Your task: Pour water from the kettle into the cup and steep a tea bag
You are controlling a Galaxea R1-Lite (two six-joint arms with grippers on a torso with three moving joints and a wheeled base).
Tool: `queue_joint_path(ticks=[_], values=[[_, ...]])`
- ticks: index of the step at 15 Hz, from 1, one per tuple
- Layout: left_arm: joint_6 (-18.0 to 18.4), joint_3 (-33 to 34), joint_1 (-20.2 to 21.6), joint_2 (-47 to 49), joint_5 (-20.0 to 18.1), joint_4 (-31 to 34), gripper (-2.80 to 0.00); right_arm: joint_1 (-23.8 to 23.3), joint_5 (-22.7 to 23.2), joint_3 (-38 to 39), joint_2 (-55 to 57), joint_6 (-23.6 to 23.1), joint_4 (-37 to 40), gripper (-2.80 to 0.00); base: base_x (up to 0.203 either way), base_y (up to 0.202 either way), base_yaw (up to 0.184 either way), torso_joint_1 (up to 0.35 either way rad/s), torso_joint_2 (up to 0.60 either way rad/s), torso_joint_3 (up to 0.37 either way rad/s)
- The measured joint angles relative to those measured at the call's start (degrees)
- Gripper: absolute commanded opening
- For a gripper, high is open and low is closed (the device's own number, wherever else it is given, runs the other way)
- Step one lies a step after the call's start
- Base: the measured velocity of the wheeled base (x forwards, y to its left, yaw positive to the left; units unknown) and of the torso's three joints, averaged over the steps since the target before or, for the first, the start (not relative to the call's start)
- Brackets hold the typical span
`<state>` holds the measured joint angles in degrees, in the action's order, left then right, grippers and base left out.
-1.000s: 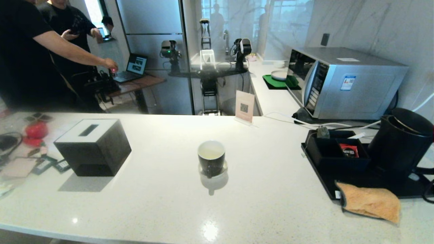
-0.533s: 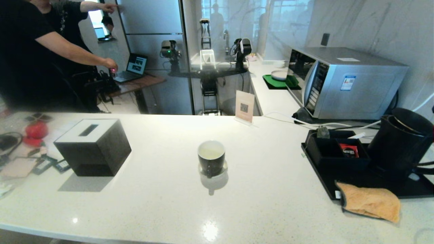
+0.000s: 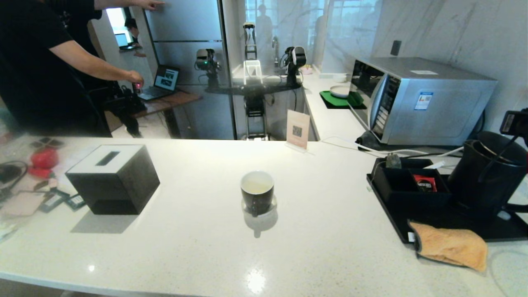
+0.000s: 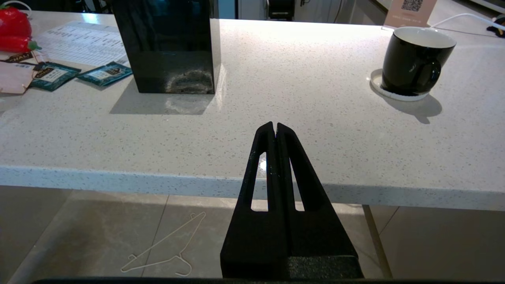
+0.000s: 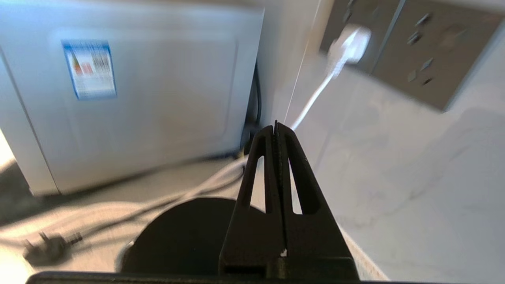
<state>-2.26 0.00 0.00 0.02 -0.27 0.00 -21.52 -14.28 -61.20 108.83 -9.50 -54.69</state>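
the kettle (image 3: 486, 177) stands upright at the far right of the bench (image 3: 198, 247), on a black tray (image 3: 416, 225) w/ its lid tipped up; it sits right of the tray's small compartment box. a power plug lies at the back rim of that box, a red sachet (image 3: 424, 182) lying inside it. the cup (image 3: 257, 192) is mid-bench on a white coaster (image 4: 378, 83), well apart from the kettle, handle toward the robot.

the right pincer (image 5: 276, 128) is above the kettle's dark round top, tips pressed together & holding nothing, pointing past it at the microwave (image 3: 416, 99) and wall. in the head view only a bit of the right arm (image 3: 513, 121) shows at the right edge, over the kettle. so the kettle lies below and just near of the tips; its long axis is vertical, handle not clearly seen from here.

the left pincer (image 4: 275, 128) hangs off the bench's front edge, tips also pressed together, empty, well short of the cup.

judgement: right arm is far nearer the kettle; it'd need to spread the pincer & drop toward the handle side first. ppl stand beyond the bench at the left.
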Motion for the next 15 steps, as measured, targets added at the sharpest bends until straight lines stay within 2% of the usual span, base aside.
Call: queue_joint_path(ticks=[6,15], values=[[0.0,0.0,0.0,0.0,0.0,0.0,-2.80,0.0,-0.1,-8.1,2.2,-0.5,12.6,-2.80,0.000,0.000,0.000,0.000,0.00,0.000],[0.0,0.0,0.0,0.0,0.0,0.0,-2.80,0.0,-0.1,-7.8,3.3,-1.7,16.0,-2.80,0.000,0.000,0.000,0.000,0.00,0.000]])
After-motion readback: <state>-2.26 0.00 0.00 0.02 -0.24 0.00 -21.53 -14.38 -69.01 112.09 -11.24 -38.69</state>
